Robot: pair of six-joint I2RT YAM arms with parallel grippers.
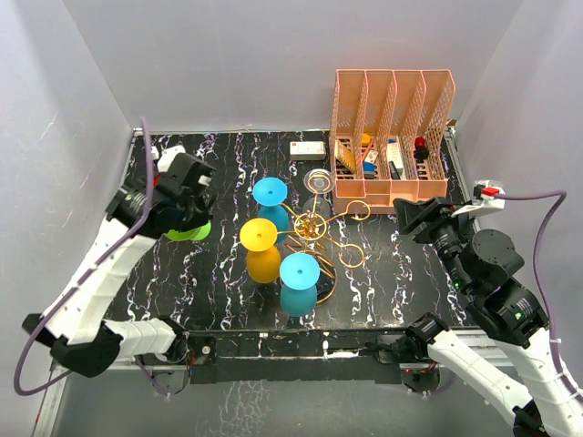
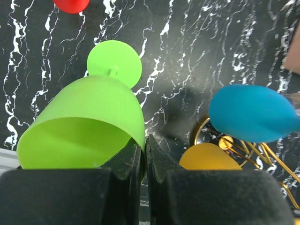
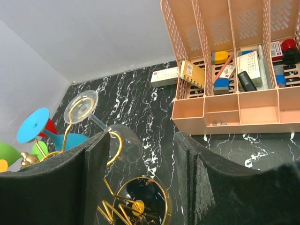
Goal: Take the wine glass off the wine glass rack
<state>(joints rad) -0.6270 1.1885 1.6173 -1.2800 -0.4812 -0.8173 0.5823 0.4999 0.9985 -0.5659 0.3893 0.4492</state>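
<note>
The gold wire wine glass rack (image 1: 311,228) stands mid-table; its ring base shows in the right wrist view (image 3: 140,201). A blue glass (image 1: 271,196), a yellow glass (image 1: 261,248), a teal glass (image 1: 299,284) and a clear glass (image 1: 317,179) hang on its arms. My left gripper (image 1: 187,217) is left of the rack, shut on the rim of a green wine glass (image 2: 89,126), which is apart from the rack. My right gripper (image 1: 414,218) is open and empty, right of the rack, with the clear glass (image 3: 122,140) well away to its left.
An orange slotted file organizer (image 1: 392,137) with small items stands at the back right. A white box (image 1: 308,148) lies left of it. A red object (image 2: 70,4) sits beyond the green glass near the left edge.
</note>
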